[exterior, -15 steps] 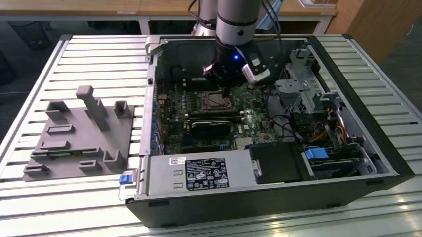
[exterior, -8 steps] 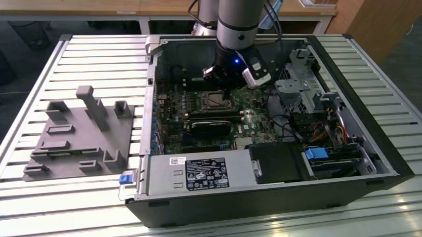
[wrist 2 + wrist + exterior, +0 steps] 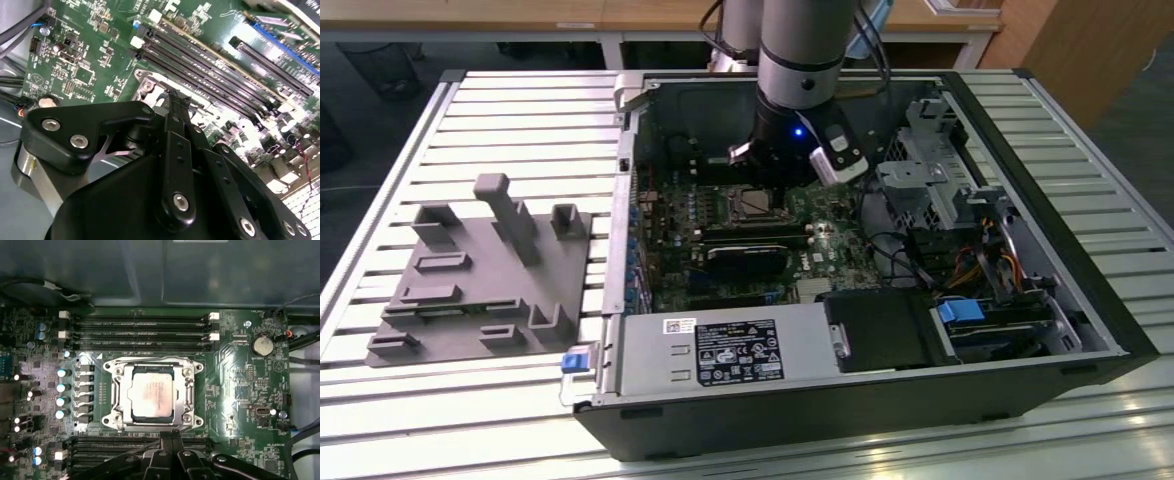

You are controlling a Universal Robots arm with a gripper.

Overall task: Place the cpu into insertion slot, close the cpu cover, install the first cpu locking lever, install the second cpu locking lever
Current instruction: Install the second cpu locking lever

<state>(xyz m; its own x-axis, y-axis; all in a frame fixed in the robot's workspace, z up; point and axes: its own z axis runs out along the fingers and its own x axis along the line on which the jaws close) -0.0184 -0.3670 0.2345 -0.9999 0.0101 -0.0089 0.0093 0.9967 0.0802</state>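
The cpu [image 3: 152, 395] lies flat in the insertion slot [image 3: 111, 418] on the green board, its silver-grey top face showing. The cpu cover [image 3: 150, 364] is down over it, framing the chip through its square cut-out. My gripper [image 3: 170, 441] hovers just off the socket's edge on the side of the nearer memory slots, fingers pressed together with nothing seen between them. A thin metal rod [image 3: 140, 449] runs along that edge up to the fingertips. In the second wrist view the shut fingertips [image 3: 177, 97] hang over the socket's corner [image 3: 146, 86]. In the exterior view the arm stands over the socket [image 3: 744, 205].
Long black memory slots [image 3: 140, 330] flank the socket on two sides. A round coin battery [image 3: 261, 345] and a row of capacitors [image 3: 62, 387] sit nearby. A black card [image 3: 747, 262], power supply [image 3: 720, 350] and drive cages fill the open case. A grey fixture [image 3: 480, 270] rests on the slatted table.
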